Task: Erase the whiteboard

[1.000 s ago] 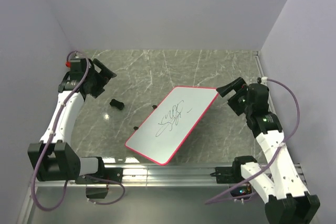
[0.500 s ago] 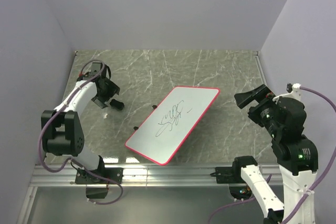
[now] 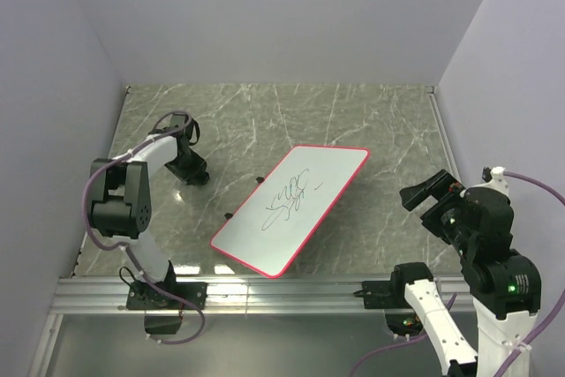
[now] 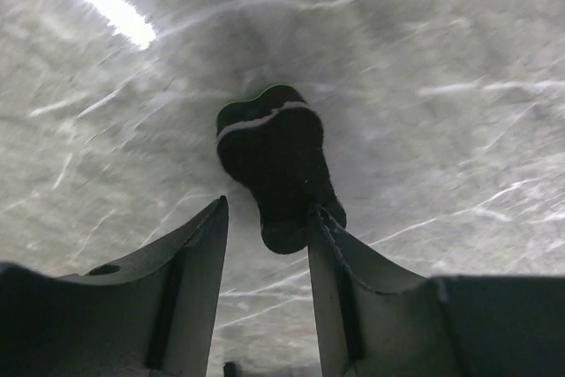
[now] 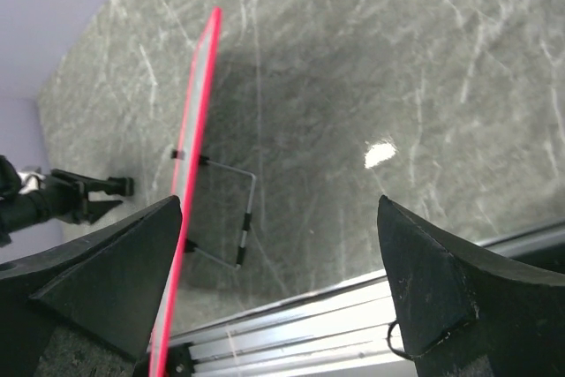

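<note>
The whiteboard point(image 3: 305, 205) stands tilted on a wire stand in the middle of the table, its rim red, with a black scribble point(image 3: 290, 197) on its face. In the right wrist view the whiteboard point(image 5: 189, 134) shows edge-on. The eraser point(image 4: 274, 161), dark with a green edge, lies flat on the marble at the left. My left gripper point(image 3: 192, 169) is low over it. In the left wrist view the left gripper point(image 4: 265, 215) is open but narrowed, the eraser's near end between its fingertips and against the right finger point(image 4: 328, 236). My right gripper point(image 3: 422, 192) hangs open and empty right of the board.
The board's wire stand point(image 5: 240, 218) rests on the marble behind it. An aluminium rail point(image 3: 291, 293) runs along the table's near edge. Lilac walls close in the left, back and right sides.
My left gripper has come down from the far left onto the eraser and its jaws have narrowed. The right arm has drawn back to the right and nearer the rail.
</note>
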Available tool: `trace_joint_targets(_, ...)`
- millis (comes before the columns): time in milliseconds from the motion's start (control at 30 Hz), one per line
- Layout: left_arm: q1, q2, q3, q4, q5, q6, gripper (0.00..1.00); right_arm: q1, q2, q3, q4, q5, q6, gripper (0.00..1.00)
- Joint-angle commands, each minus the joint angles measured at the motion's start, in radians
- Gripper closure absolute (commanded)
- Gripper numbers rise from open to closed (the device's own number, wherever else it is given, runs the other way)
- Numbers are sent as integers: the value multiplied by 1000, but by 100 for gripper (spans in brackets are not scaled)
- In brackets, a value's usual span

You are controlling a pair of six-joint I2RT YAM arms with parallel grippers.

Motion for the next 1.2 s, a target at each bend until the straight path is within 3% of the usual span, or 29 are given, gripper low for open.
trace_joint_targets(0, -5, 104, 48, 63, -25, 32, 54, 3, -33, -16, -60, 45, -22, 2)
trace_joint_targets(167, -5, 159, 124, 41, -11, 120, 54, 4, -68, -38, -91, 74, -24, 2)
trace_joint_targets(233, -5, 217, 221, -29, -2, 163, 47, 4, -71, -38, -91, 77, -24, 2)
trace_joint_targets(300, -4, 291, 360, -98, -10, 236, 50, 4, -66, -36, -85, 79, -24, 2)
trace_joint_targets(400, -4, 357, 564, -254, -40, 313, 99, 4, -51, -24, -74, 82, -27, 2)
trace_joint_targets(500, -7, 424, 771, -405, -47, 391, 100, 4, -25, 7, -71, 71, -27, 2)
trace_joint_targets(567, -10, 493, 920, -521, -53, 425, 88, 4, -14, 25, -62, 60, -30, 2)
trace_joint_targets(600, -7, 497, 934, -529, -47, 431, 58, 6, -13, 28, -57, 50, -34, 2)
trace_joint_targets(700, -8, 451, 870, -462, -22, 413, 1, 4, -2, 33, -48, 45, -45, 2)
trace_joint_targets(800, -31, 446, 873, -454, -7, 414, 1, 6, 7, 31, -49, 36, -54, 2)
trace_joint_targets(933, -83, 494, 971, -519, -102, 430, 1, 4, 6, 11, -43, 17, -60, 2)
trace_joint_targets(1167, -80, 462, 912, -440, -126, 344, 1, 6, 9, 7, -40, 1, -68, 2)
